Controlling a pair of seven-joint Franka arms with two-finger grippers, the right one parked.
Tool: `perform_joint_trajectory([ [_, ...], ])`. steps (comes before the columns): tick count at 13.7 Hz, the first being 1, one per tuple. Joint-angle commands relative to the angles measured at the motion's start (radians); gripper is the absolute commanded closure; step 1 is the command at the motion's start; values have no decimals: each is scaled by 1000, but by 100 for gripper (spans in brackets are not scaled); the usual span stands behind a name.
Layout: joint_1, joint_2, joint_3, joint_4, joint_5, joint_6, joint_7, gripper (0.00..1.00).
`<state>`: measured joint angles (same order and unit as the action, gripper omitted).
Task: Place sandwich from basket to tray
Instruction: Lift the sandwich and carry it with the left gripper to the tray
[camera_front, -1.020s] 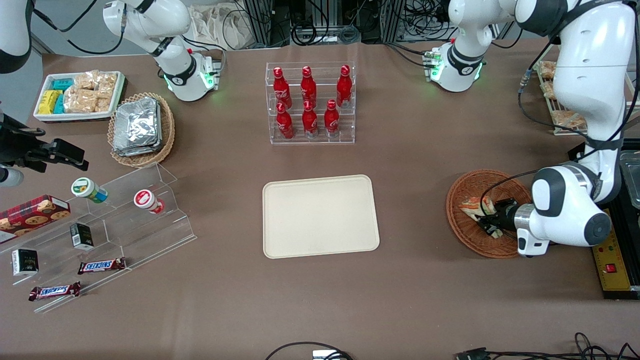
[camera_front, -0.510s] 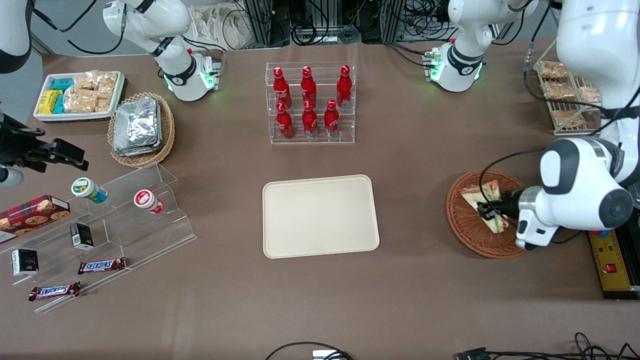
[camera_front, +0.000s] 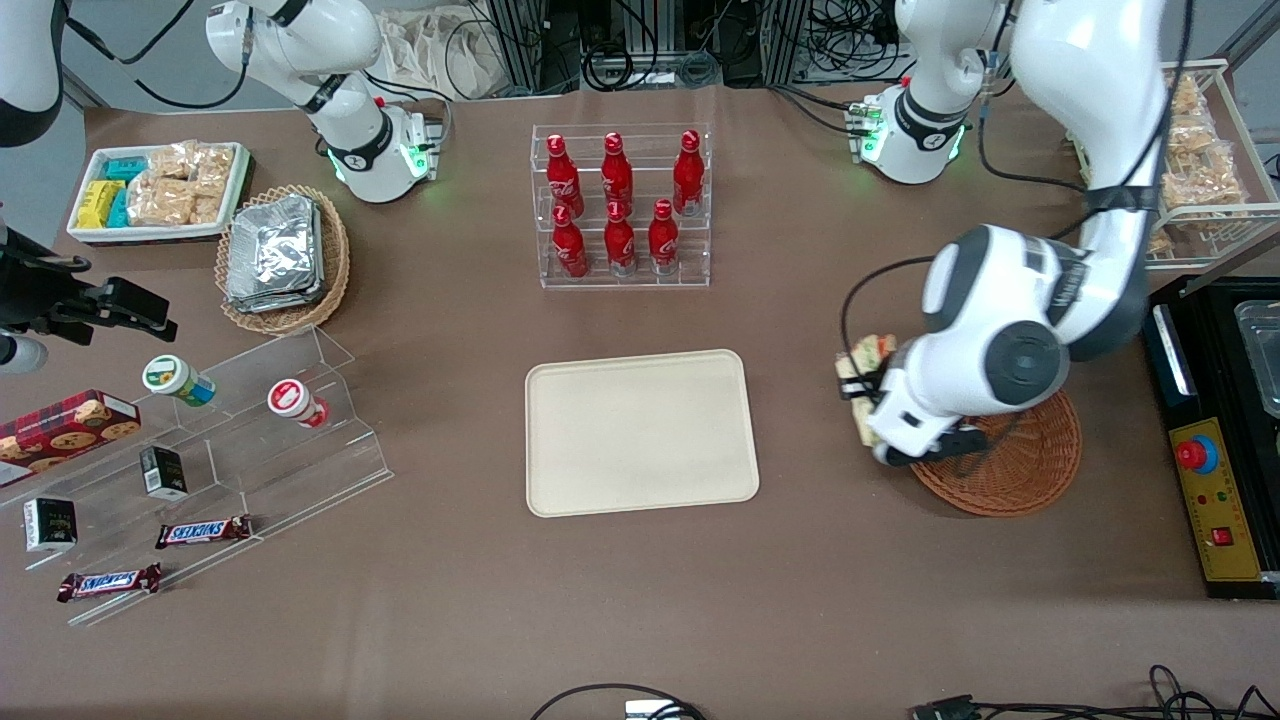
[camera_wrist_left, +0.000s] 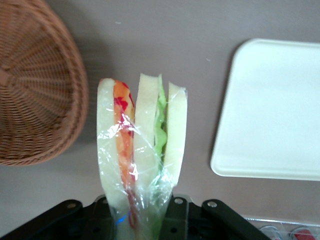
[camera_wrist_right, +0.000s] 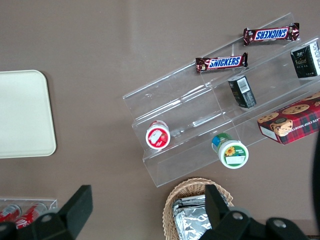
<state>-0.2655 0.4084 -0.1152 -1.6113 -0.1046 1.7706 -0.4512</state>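
Your gripper (camera_front: 858, 392) is clamped on the one sandwich (camera_front: 866, 372), right of centre in the front frame; the wedge stands out from between the fingers (camera_wrist_left: 102, 212), wrapped in clear film, bread edges up. It hangs over bare table between the one tray (camera_front: 640, 432) and the one basket (camera_front: 1035, 462), clear of both and touching neither. Farther from the front camera, you have six red bottles (camera_front: 618, 201) in a clear rack, upper centre of the frame.

gripper (camera_front: 862, 392) w/ sandwich (camera_front: 866, 362) — btwn basket (camera_front: 1020, 470), tray (camera_front: 640, 432)
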Motion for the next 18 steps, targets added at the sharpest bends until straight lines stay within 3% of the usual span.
perform_joint_trajectory([
  [1,-63,94,-3,97,-42,-23,2,73],
  [3,-95,160,-6,140,-140,-11,-50,70],
  [4,-115,202,-6,184,-154,-8,-73,70],
  [12,-189,391,-6,238,-156,143,-78,70],
  [17,-199,443,-7,238,-153,194,-66,70],
  [18,-198,441,-7,237,-153,196,-66,59],
])
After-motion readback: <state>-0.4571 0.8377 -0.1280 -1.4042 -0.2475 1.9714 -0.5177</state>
